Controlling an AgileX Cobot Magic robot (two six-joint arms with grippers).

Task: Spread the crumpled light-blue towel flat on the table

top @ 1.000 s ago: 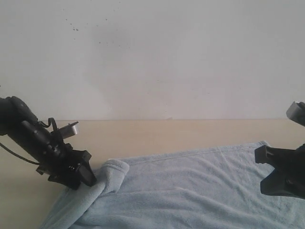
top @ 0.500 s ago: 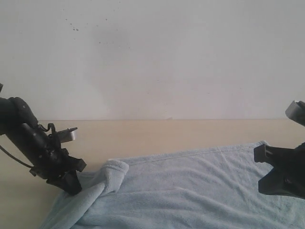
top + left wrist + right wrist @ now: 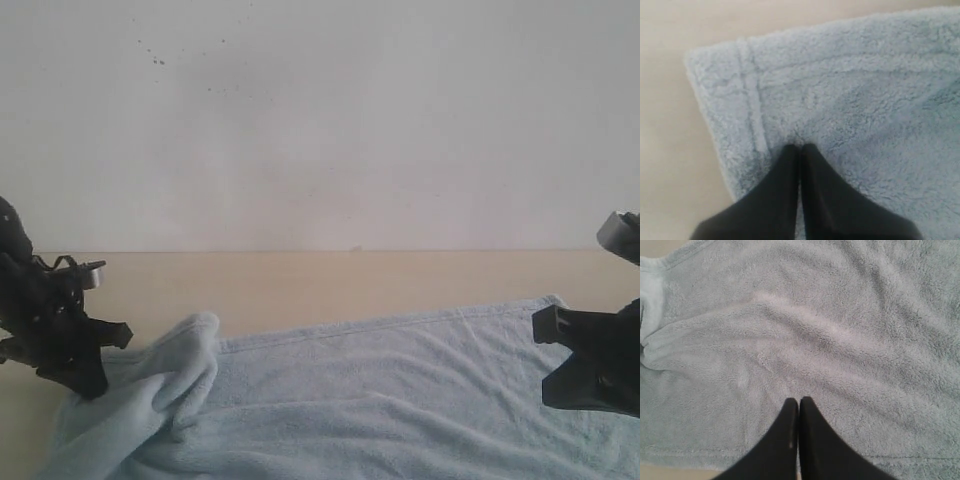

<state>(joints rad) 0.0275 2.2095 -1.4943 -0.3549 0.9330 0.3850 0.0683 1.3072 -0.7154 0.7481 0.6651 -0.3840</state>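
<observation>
Wide view first: white speckled wall (image 3: pixel 320 120) across the back, and the pale beige matte table (image 3: pixel 300 275) running the full width below it. The large light-blue fluffy terry towel (image 3: pixel 400 390) is on that table, covering the near part from my left arm across to the right edge of the view. Most of it lies fairly flat with shallow wrinkles. Its far edge climbs to a corner (image 3: pixel 550 298) on the right. The left end is not flat: it's bunched into a raised, rounded fold (image 3: pixel 185 350) just beside the left arm.

Left gripper (image 3: pixel 799 148): black fingers pressed together, tips buried in the pile, cloth puckered right at them, so I read that as pinching the towel. It's gripping just inside a towel corner (image 3: pixel 695 55), close to the stitched hem (image 3: pixel 752 100), with bare table on two sides of that corner.

Right gripper (image 3: pixel 799 401): fingers also pressed together, no gap, tips down over the towel with broad soft creases spreading ahead of them. No cloth is caught between them. A strip of table shows past the hem near this gripper.
</observation>
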